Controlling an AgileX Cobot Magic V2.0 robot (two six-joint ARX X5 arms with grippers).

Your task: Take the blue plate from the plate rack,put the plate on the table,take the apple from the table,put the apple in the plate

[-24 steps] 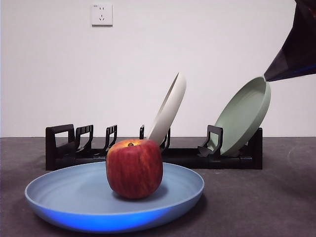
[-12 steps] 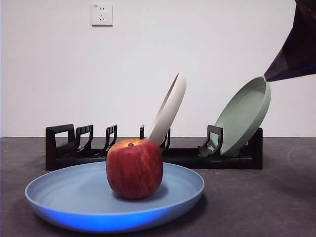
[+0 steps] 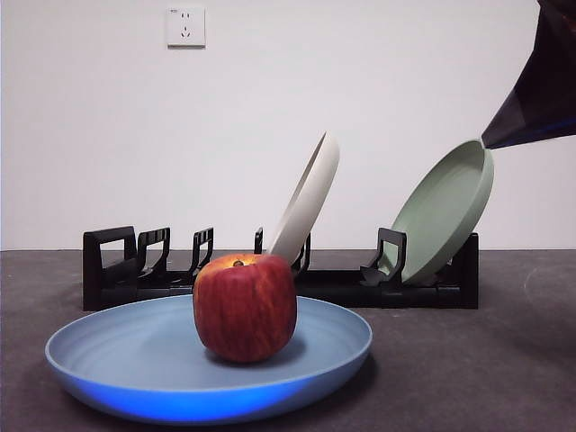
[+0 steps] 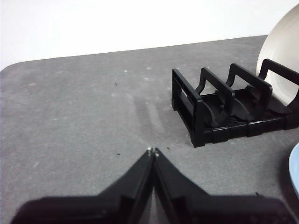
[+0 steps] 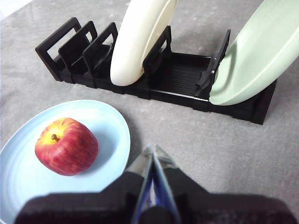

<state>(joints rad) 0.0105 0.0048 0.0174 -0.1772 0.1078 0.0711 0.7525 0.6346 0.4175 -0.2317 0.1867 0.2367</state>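
Observation:
The red apple (image 3: 245,306) sits in the blue plate (image 3: 108,360), which lies flat on the dark grey table (image 3: 486,369) in front of the black plate rack (image 3: 117,270). The right wrist view shows the apple (image 5: 66,146) in the plate (image 5: 110,128), with the rack (image 5: 177,77) behind. My right gripper (image 5: 153,148) is shut and empty, raised above the table beside the plate. My left gripper (image 4: 153,150) is shut and empty, above bare table near the rack's end (image 4: 196,116).
A cream-white plate (image 3: 308,200) and a sage-green plate (image 3: 445,211) stand tilted in the rack. A dark arm (image 3: 544,90) fills the front view's top right corner. A wall socket (image 3: 185,27) is on the white wall behind.

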